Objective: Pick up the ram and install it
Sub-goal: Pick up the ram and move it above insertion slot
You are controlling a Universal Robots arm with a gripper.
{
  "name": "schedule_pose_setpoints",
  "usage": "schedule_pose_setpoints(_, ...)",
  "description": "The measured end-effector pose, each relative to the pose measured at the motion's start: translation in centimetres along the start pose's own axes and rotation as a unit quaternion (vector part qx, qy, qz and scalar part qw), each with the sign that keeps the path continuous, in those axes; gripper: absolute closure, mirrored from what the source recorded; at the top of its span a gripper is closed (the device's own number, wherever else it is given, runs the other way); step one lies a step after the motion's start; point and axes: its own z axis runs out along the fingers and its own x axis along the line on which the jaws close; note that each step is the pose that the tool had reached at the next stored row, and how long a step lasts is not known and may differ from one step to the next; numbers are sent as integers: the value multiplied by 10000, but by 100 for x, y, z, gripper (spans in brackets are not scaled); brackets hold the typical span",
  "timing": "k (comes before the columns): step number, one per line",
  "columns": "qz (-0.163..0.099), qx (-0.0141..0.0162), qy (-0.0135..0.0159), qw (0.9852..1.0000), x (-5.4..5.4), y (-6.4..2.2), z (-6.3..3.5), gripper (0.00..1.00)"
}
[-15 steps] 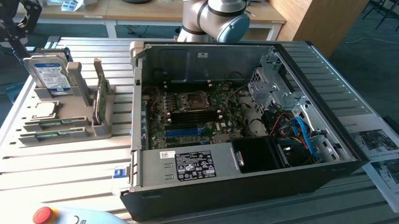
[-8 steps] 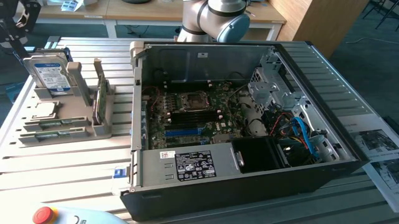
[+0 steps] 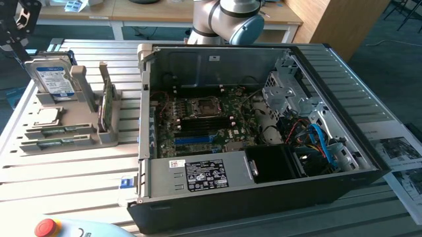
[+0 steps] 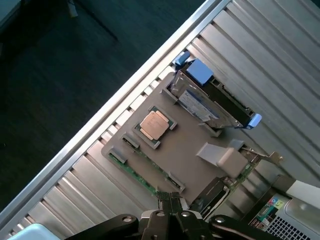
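Note:
The ram is a long green stick lying flat in a slot of the grey holder, left of the computer case in the exterior view. A second similar green stick lies beside it. My gripper hangs high above the holder, near the far left corner of the table in the exterior view. It is shut with nothing between its fingers, and in the wrist view the tips line up over one end of the two sticks.
The holder also carries a hard drive, a CPU chip and an upright card. The open case shows the motherboard, its CPU socket and memory slots. A red stop button sits at the front.

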Motion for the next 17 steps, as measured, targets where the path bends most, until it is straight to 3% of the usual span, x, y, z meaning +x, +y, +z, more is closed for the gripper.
schedule_pose_setpoints(4,-359,-6,17,9994,0,0,0,90)
schedule_pose_setpoints(9,-813,-12,38,9967,1,0,0,90)
schedule_pose_setpoints(13,-1179,-17,56,9930,0,0,0,90)
schedule_pose_setpoints(17,-1540,-23,73,9880,0,0,0,90)
